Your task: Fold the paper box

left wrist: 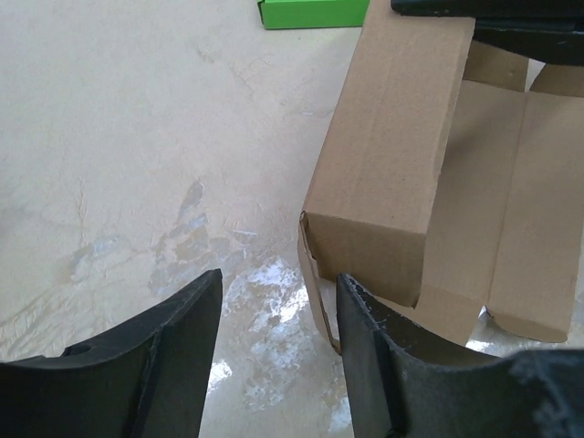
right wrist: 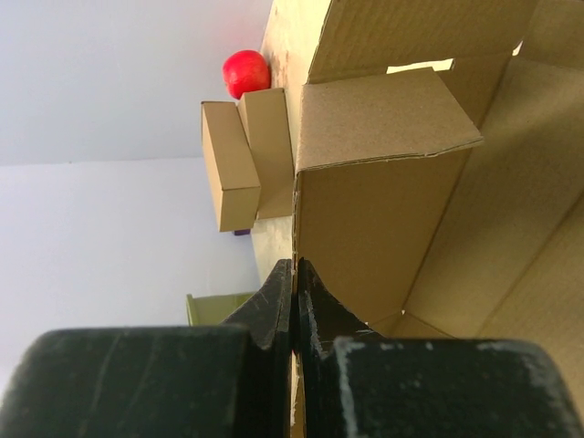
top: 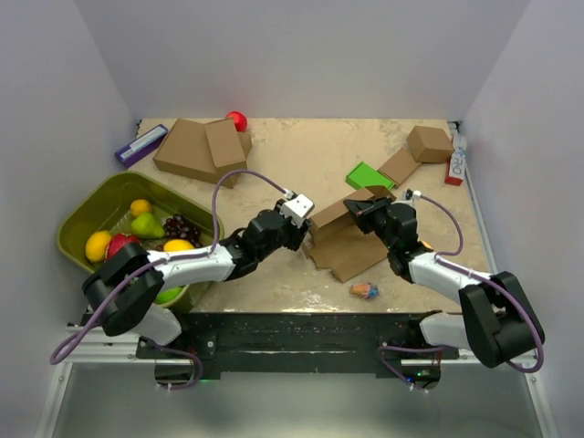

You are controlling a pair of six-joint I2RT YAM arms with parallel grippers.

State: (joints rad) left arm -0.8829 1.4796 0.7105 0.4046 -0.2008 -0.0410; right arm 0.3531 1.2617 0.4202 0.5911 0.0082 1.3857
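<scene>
Left gripper: you have it open, with the box corner just ahead of its right finger.
Right gripper: pinched shut on the box's upright wall.

Matt corrugated cardboard paper box

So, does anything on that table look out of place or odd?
The paper box is only half-formed: one side wall stands up while the other flaps lie flat. A small orange-and-blue object lies alone near the front edge of the table. Nothing looks torn.
</scene>
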